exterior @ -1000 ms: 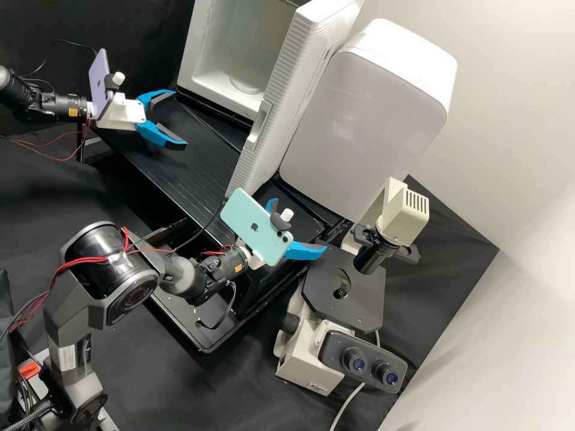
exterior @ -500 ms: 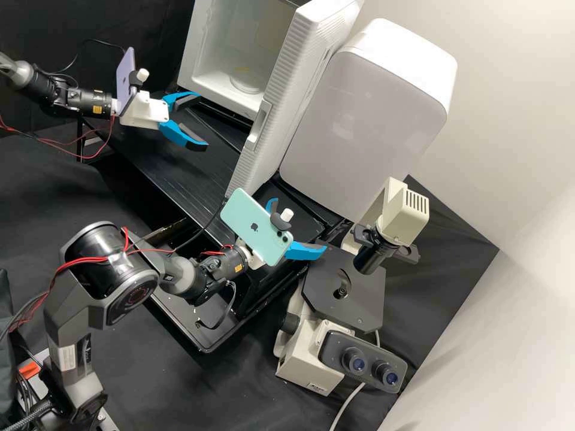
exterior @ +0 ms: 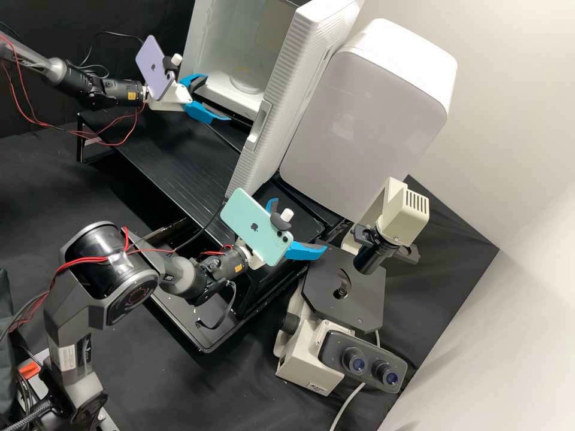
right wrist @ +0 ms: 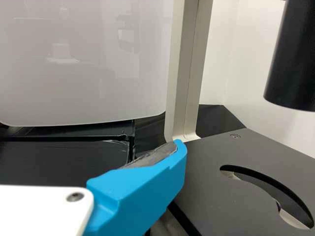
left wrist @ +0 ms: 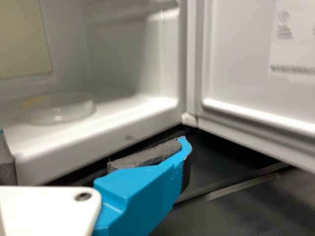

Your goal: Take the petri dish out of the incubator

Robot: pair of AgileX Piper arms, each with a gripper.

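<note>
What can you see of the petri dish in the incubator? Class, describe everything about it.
The petri dish is round, shallow and pale, seemingly clear plastic. It lies flat on the white floor of the open incubator, towards the back. Its contents cannot be told. Nothing touches it: the left end effector is open, just outside the front ledge.

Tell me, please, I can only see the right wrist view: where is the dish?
Observer: The dish lies inside the incubator, on its floor.
Operator: Is the door open?
Observer: Yes, the door stands wide open.
Operator: Where's the other gripper?
Observer: The left gripper sits open right at the incubator's doorway.
</note>
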